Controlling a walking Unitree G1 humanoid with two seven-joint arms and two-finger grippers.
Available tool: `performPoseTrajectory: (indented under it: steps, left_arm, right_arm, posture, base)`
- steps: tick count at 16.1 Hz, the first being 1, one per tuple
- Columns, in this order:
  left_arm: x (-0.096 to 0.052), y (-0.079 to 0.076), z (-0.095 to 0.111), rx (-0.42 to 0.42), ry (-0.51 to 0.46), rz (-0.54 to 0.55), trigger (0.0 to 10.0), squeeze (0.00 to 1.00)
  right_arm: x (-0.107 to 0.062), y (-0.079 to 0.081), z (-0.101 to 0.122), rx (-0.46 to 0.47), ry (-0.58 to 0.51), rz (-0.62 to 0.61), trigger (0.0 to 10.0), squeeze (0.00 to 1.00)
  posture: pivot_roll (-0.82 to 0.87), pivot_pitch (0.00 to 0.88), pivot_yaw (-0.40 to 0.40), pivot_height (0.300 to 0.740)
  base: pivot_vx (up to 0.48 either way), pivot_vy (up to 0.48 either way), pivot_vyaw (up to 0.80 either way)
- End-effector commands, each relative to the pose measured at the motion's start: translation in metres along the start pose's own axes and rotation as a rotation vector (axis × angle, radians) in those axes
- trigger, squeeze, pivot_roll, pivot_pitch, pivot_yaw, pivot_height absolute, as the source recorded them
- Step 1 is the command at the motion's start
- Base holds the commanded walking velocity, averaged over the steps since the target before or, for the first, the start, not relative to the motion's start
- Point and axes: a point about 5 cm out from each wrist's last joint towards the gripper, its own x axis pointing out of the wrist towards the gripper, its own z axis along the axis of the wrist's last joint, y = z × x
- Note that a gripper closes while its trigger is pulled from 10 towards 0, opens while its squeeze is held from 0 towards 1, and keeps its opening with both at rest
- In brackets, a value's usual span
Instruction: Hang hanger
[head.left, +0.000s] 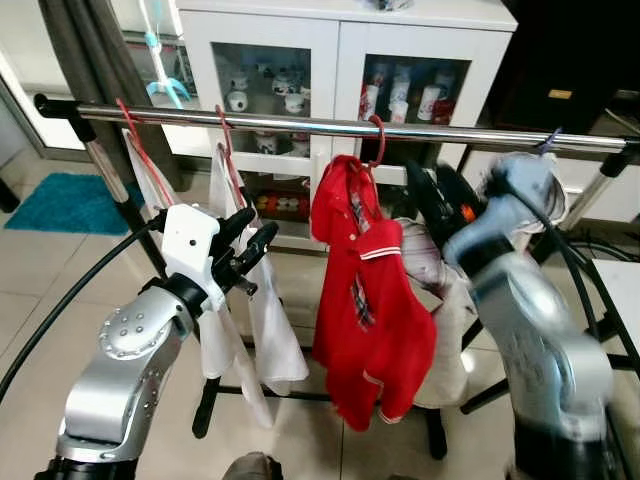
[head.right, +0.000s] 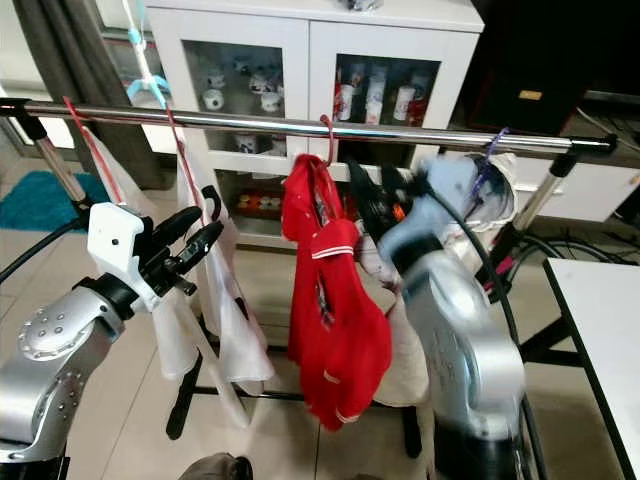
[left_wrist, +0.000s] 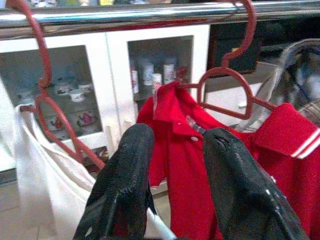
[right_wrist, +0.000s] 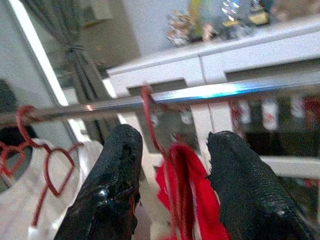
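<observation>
left arm: silver, bent up from lower left, white wrist block raised | left gripper (head.left: 252, 238): black fingers parted, empty, pointing forward | right arm: silver, raised on the right, blurred | right gripper (right_wrist: 172, 192): black fingers spread apart, empty

1. Head stereo pair: looks fwd and down from above both arms at the rail (head.left: 330, 127), cabinet (head.left: 340, 40) behind; mid range.
2. R eye sits slightly to the right; both eyes share rail, red shirt (head.right: 335, 310), cabinet.
3. L wrist cam: close, looks along its fingers (left_wrist: 125, 175) up at the rail and shirt.
4. R wrist cam: close, tilted, faces same rail (right_wrist: 210, 92), shirt, cabinet; overlaps L wrist.
</observation>
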Motion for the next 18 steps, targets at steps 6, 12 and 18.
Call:
performPoseTrajectory:
  steps: [6,12,18]
  left_arm:
    - [0.004,-0.008,-0.003,0.047,0.019,-0.018,10.0,0.0]
    - [0.001,-0.012,-0.009,0.057,0.051,-0.06,10.0,0.0]
    - [-0.001,-0.013,-0.013,0.074,0.073,-0.087,10.0,0.0]
  right_arm:
    - [-0.008,0.001,-0.009,-0.092,0.071,-0.098,10.0,0.0]
    - [0.002,0.003,-0.008,-0.132,0.088,-0.088,10.0,1.0]
    - [0.023,0.019,-0.008,-0.199,0.123,-0.011,10.0,1.0]
  posture:
    - [0.08,0.067,0.004,0.74]
    - [0.08,0.067,-0.002,0.74]
    - [0.08,0.061,0.007,0.74]
  base:
    - [0.0,-0.426,0.0]
    - [0.0,-0.067,0.0]
    - [0.0,0.0,0.0]
